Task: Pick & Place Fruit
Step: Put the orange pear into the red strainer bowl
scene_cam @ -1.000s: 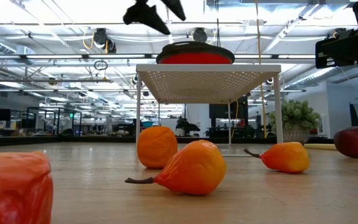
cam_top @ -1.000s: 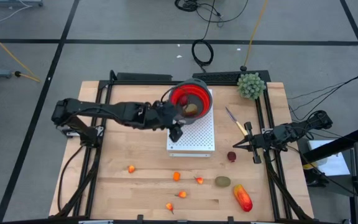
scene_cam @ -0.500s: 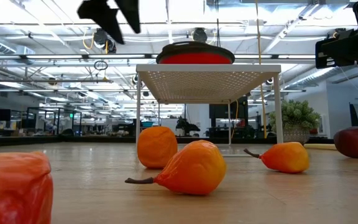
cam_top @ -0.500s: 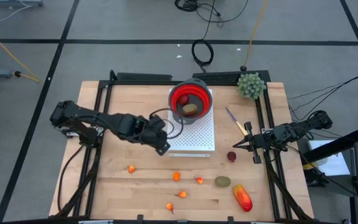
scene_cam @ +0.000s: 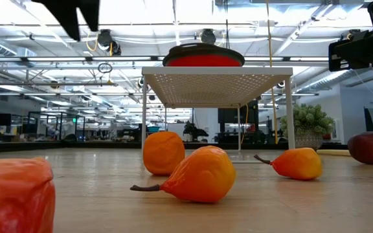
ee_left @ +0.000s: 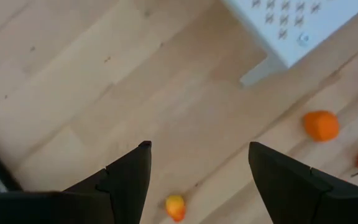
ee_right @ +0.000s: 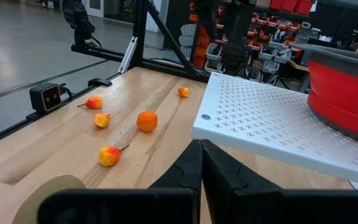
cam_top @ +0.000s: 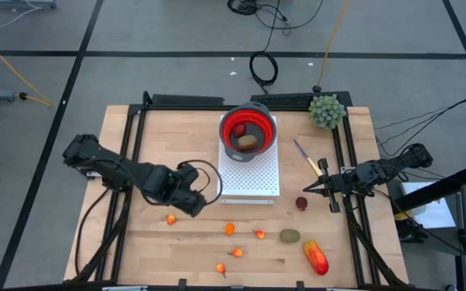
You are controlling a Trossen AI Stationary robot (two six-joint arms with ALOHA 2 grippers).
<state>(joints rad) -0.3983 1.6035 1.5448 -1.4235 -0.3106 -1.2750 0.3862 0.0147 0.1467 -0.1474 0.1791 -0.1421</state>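
Left gripper [cam_top: 191,202] is hanging open and empty over the front-left part of the table [cam_top: 152,246], having travelled there over the last second from above the red bowl [cam_top: 248,130], and I am now positioning it above the small orange fruit [cam_top: 171,219] lying just in front of it. Between my fingers [ee_left: 124,180], in the left wrist view, that same piece [ee_left: 175,206] is showing on the bare wood below, not yet touched. I am judging this as the end of one delivery and the start of the next pick: the bowl, sitting on the white perforated stand [cam_top: 252,174], is already holding a brown-green oval [cam_top: 249,142], and my jaws are standing wide enough to descend around the small piece. Farther along the front of the table, the round orange piece [cam_top: 230,229], three small orange-red pieces [cam_top: 259,234] [cam_top: 237,252] [cam_top: 220,267], a brown-green oval [cam_top: 290,236] and the large red-orange oblong [cam_top: 315,257] are still waiting. Beyond them, a dark-red ball [cam_top: 302,203] is lying just beside my right gripper [cam_top: 307,191], which is resting fully closed and empty at the right edge. At the back, the yellow-handled knife [cam_top: 307,158] and the green spiky plant [cam_top: 327,111] are staying out of the work.
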